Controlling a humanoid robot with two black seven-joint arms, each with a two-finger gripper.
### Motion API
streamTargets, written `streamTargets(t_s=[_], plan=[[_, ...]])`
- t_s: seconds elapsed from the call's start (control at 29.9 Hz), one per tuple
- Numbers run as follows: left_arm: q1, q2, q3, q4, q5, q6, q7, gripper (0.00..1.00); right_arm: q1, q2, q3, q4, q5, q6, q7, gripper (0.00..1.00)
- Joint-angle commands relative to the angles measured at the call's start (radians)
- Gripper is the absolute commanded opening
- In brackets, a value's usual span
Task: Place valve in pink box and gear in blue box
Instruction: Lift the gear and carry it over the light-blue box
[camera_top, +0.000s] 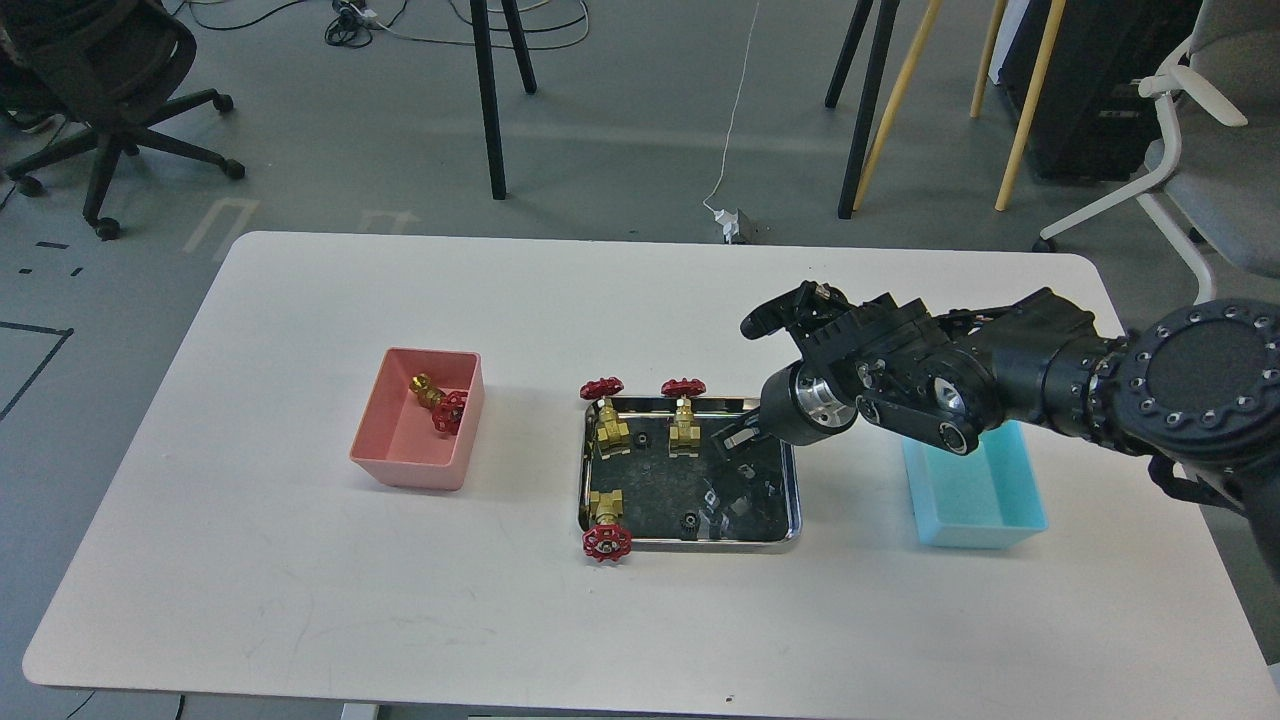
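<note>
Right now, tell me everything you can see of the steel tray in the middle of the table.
The steel tray is a shiny rectangular pan with rounded corners and a raised rim, lying flat on the white table between the pink box and the blue box. Its mirror-like floor looks dark. Three brass valves with red handwheels sit at its left side, wheels poking over the rim, plus a few tiny black gears. The right gripper hangs over its far right part.

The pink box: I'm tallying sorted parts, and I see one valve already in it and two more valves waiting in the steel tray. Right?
Not quite. The head view shows three valves at the steel tray, not two: two along its far edge and one at its near left corner. The pink box does hold one valve.
</note>
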Motion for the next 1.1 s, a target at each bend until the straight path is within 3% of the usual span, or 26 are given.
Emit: streamTargets(t_s=[0.0,0.23,0.57,0.9,1.07], plan=[[0.001,-0.002,0.003,0.004,0.000,0.000,0.000,0.98,0.031,0.000,0.030,-0.011,0.051,0.021,0.001,0.12],[0.001,-0.004,0.007,0.010,0.000,-0.002,-0.001,0.98,0.081,-0.006,0.128,0.075,0.107,0.082,0.001,0.12],[0.011,-0.025,0.009,0.019,0.000,0.001,-0.001,0.98,0.094,-0.491,0.149,0.385,0.096,0.101,0.006,0.13],[0.009,-0.042,0.009,0.020,0.000,0.003,0.002,0.98,0.061,-0.810,0.140,0.477,0.091,0.101,0.006,0.13],[0.009,-0.042,0.009,0.020,0.000,0.015,-0.001,0.98,-0.001,-0.874,0.142,0.482,0.085,0.101,0.006,0.13]])
